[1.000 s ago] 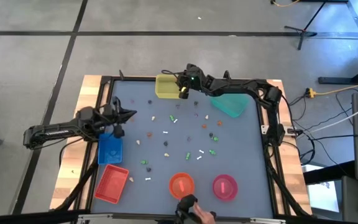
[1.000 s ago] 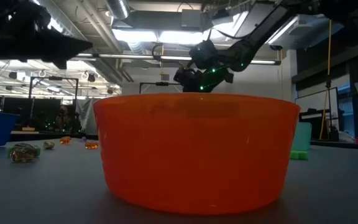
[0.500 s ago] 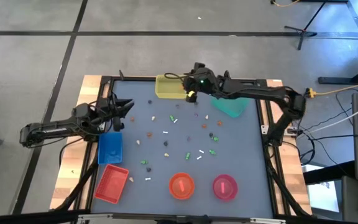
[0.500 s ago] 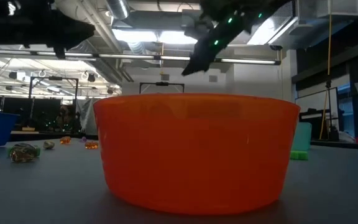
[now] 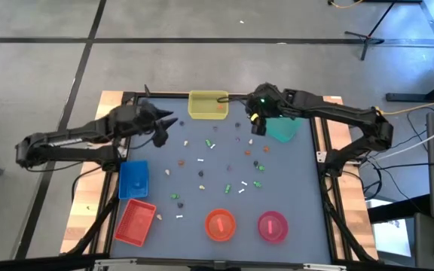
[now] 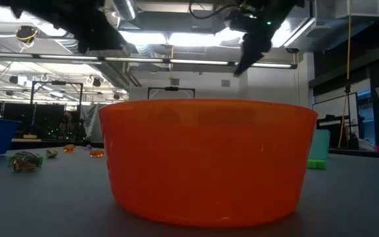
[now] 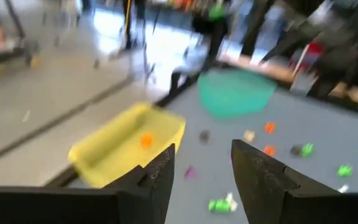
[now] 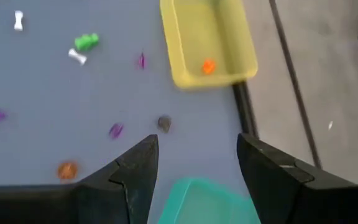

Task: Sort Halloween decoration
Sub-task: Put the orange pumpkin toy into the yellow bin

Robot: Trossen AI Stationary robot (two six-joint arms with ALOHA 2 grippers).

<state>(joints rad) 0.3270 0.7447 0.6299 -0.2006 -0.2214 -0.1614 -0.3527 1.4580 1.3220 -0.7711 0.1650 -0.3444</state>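
The Halloween decoration point(image 5: 217, 162) lies scattered as small orange, white, green and purple pieces across the middle of the grey table. One orange piece point(image 8: 208, 66) lies inside the yellow tray point(image 5: 208, 105) at the far edge. My left gripper point(image 5: 170, 126) hovers open above the table's far left part, pointing toward the yellow tray, with nothing between its fingers point(image 7: 202, 168). My right gripper point(image 5: 256, 124) hovers open beside the teal tray point(image 5: 283, 129), also holding nothing point(image 8: 197, 162).
A blue tray point(image 5: 133, 179) and a red tray point(image 5: 135, 221) stand at the left. An orange bowl point(image 5: 220, 224) and a pink bowl point(image 5: 272, 226) stand at the near edge. The orange bowl point(image 6: 209, 158) fills the low view.
My left gripper has risen from over the table beyond the blue tray and gone toward the far edge and the table's middle, tipping up nearer to level. My right gripper has left the yellow tray, rising and going toward the table's right, to beside the teal tray.
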